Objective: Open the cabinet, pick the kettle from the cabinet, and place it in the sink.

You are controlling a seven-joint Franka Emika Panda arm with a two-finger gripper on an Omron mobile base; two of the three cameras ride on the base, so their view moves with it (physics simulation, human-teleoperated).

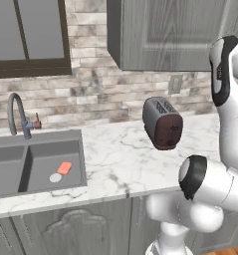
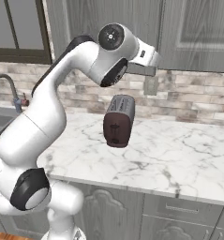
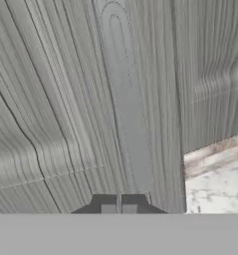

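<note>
Claw pinched, apparently on cabinet handle.

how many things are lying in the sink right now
1: an orange sponge, beside the pale round drain on the floor of the sink's right basin. The left basin is partly cut off, so more may be hidden.

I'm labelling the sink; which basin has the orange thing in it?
The right basin of the sink, farther from the faucet; the orange thing lies there.
</note>
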